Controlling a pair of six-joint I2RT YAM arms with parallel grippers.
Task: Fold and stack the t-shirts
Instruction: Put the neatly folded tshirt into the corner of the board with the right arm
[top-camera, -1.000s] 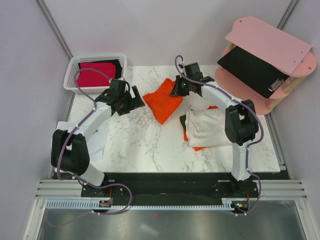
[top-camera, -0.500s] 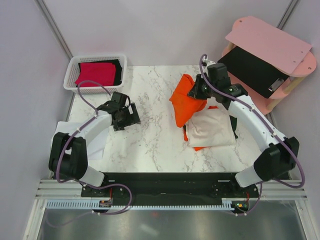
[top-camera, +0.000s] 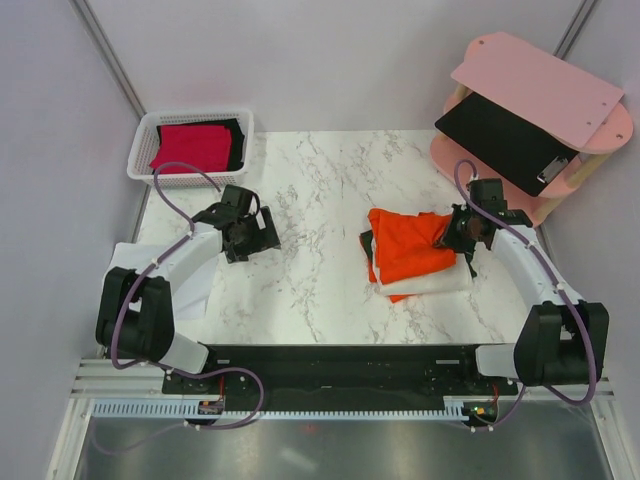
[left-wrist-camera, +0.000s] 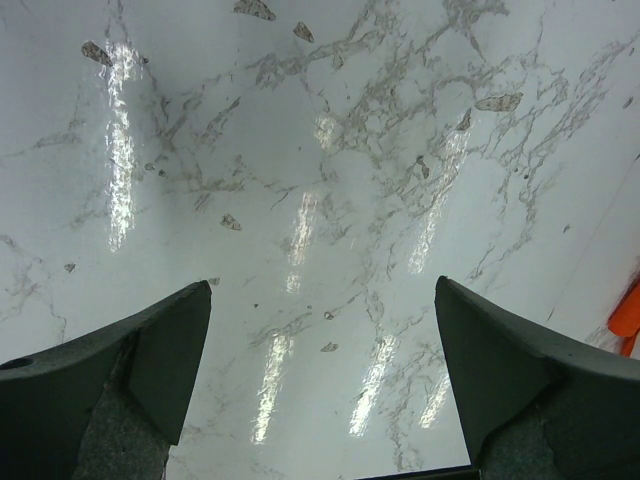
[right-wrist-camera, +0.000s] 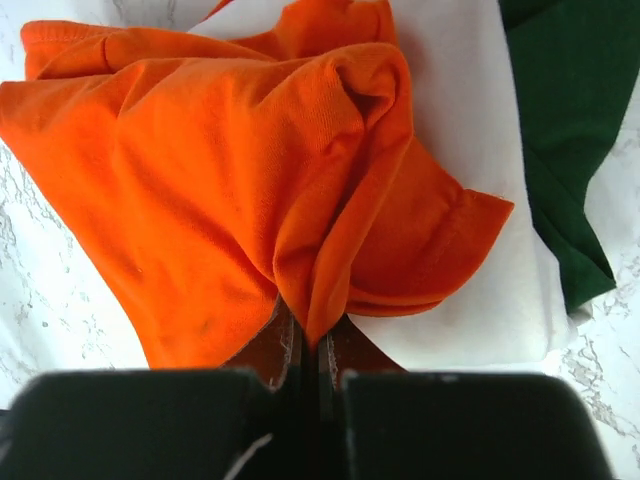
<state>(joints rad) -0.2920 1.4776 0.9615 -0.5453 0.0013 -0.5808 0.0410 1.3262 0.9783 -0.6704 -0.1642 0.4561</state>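
Note:
A bright orange t-shirt (top-camera: 410, 248) lies folded on top of a stack at the table's centre right, over a white shirt (top-camera: 440, 283) and a dark green one (right-wrist-camera: 560, 120). My right gripper (top-camera: 457, 229) is shut on the orange shirt's right edge; in the right wrist view the cloth (right-wrist-camera: 230, 170) is pinched between the closed fingers (right-wrist-camera: 312, 345). My left gripper (top-camera: 262, 229) is open and empty over bare marble at the left (left-wrist-camera: 320, 290). A crimson-red shirt (top-camera: 190, 147) and a black one (top-camera: 236, 140) lie in a white basket (top-camera: 140, 145) at the back left.
A pink two-tier stand (top-camera: 540, 90) at the back right holds a flat black clipboard (top-camera: 505, 140). A white cloth (top-camera: 195, 285) hangs at the table's left edge. Another orange cloth edge (top-camera: 398, 296) shows under the stack.
My right gripper carried the orange shirt from the table's centre back to the right and laid it over the white shirt stack. My left gripper moved down and slightly toward the front, staying open.

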